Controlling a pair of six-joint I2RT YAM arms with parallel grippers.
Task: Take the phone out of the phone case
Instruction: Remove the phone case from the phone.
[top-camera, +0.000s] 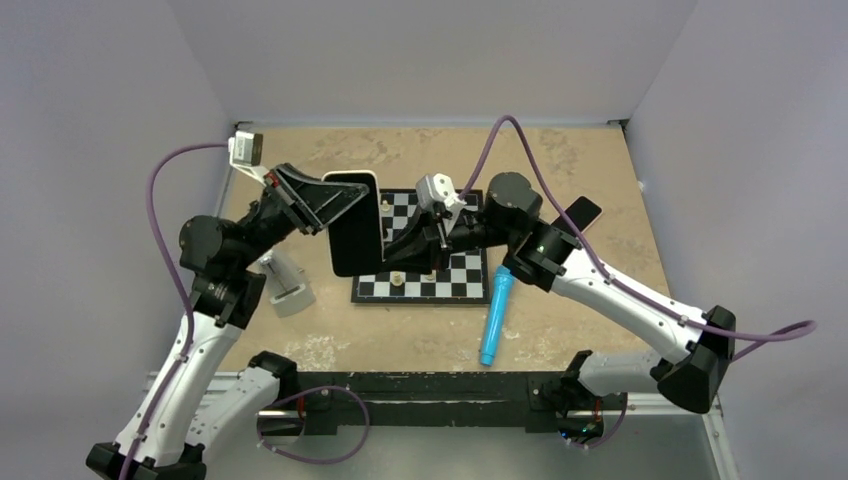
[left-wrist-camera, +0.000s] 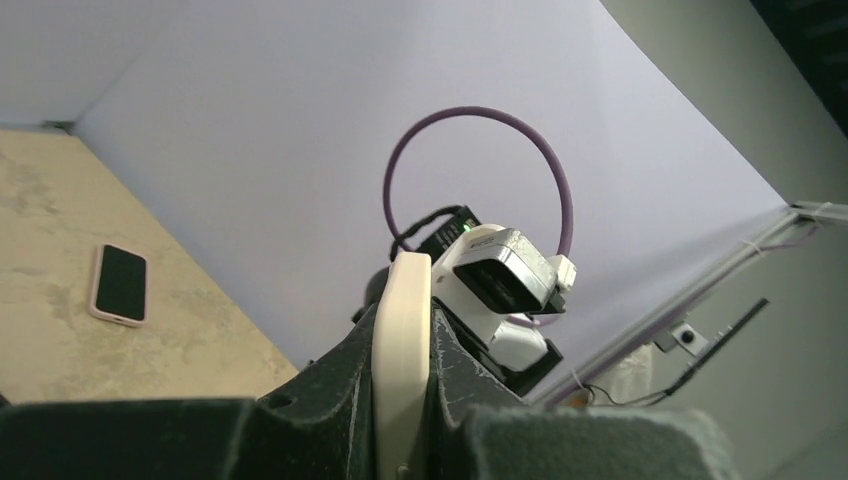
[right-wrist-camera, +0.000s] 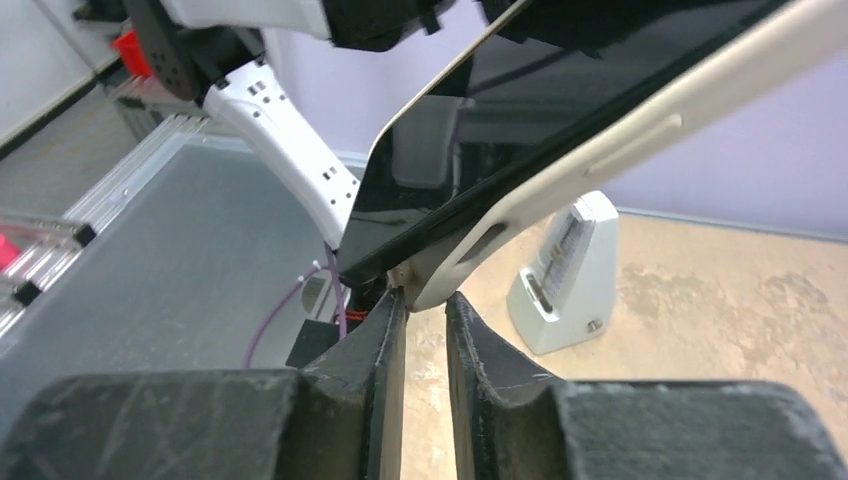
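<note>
The phone (top-camera: 355, 232), black screen facing the camera, sits in a cream phone case (top-camera: 350, 177) and is held upright in the air above the table. My left gripper (top-camera: 335, 203) is shut on it from the left. In the left wrist view the case's edge (left-wrist-camera: 402, 350) stands clamped between both fingers. My right gripper (top-camera: 398, 245) comes in from the right. In the right wrist view its tips (right-wrist-camera: 425, 298) are slightly open at the lower corner of the case (right-wrist-camera: 640, 130), where the black screen (right-wrist-camera: 520, 120) meets the cream rim.
A chessboard (top-camera: 440, 270) with a few pieces lies under the held phone. A blue pen (top-camera: 495, 320) lies at its right edge. A white metronome (top-camera: 280, 282) stands on the left. A second phone in a pink case (top-camera: 582, 212) lies at the back right.
</note>
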